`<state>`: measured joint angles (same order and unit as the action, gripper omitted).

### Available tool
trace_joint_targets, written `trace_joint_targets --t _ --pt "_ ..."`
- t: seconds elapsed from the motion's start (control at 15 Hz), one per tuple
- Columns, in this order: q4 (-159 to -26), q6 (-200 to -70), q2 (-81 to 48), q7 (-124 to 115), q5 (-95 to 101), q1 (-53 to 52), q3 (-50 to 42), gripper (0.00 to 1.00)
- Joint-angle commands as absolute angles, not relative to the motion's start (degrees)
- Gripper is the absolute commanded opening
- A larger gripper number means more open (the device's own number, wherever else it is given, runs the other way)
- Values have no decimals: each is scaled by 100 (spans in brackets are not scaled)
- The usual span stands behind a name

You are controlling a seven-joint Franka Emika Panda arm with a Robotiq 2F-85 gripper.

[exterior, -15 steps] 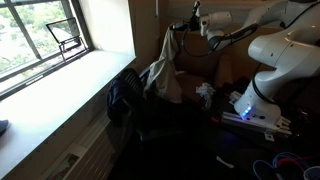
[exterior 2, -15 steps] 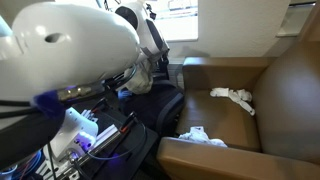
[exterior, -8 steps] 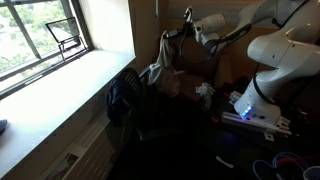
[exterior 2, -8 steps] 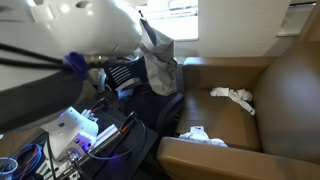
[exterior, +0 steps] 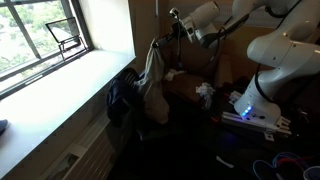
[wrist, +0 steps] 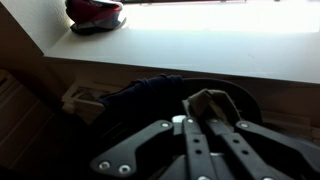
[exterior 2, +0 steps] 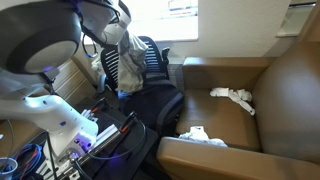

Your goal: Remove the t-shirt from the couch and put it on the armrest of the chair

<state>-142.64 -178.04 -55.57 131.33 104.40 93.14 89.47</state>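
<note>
My gripper (exterior: 171, 28) is shut on the top of the beige-grey t-shirt (exterior: 151, 82), which hangs in long folds clear of the brown couch (exterior: 192, 84). The cloth dangles right by the back of the black chair (exterior: 122, 97), close to the window. In an exterior view the t-shirt (exterior 2: 112, 62) hangs beside the chair's rounded back (exterior 2: 146, 58). In the wrist view the gripper (wrist: 201, 118) pinches a peak of fabric (wrist: 208, 101) above the chair's dark back (wrist: 150, 95). The chair's armrest is visible beside the couch.
A bright white cloth (exterior 2: 232, 96) lies on the couch seat and another (exterior 2: 200, 135) beside its padded arm (exterior 2: 225, 158). A wide pale windowsill (wrist: 200, 45) runs behind the chair, with a red-and-dark object (wrist: 95, 12) on it. Cables and the robot base (exterior: 255, 110) crowd a dark table.
The gripper has carried the t-shirt from in front of the couch towards the window. The cloth now hangs by the black chair's back.
</note>
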Motion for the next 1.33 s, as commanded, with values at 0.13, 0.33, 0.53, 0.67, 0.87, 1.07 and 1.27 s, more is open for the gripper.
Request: trace_joint_targets --t 0.13,0.33,0.53,0.67,0.87,1.07,1.27 --pt "-15056 -17895 -4832 13125 9827 8856 9087 1" --pt "-14720 -18220 -4612 12712 10038 8454 8848 4" --pt "-14952 -17897 -4964 13262 9767 8363 8752 1" --pt "-15086 -17914 -4834 13562 9559 8053 8670 1" --pt "-15249 -17899 -4924 13961 9094 7429 8697 1" --pt "-15340 -17769 -5204 14424 8453 6677 8791 1" --pt "-15349 -17558 -5754 15223 7868 5776 8567 1"
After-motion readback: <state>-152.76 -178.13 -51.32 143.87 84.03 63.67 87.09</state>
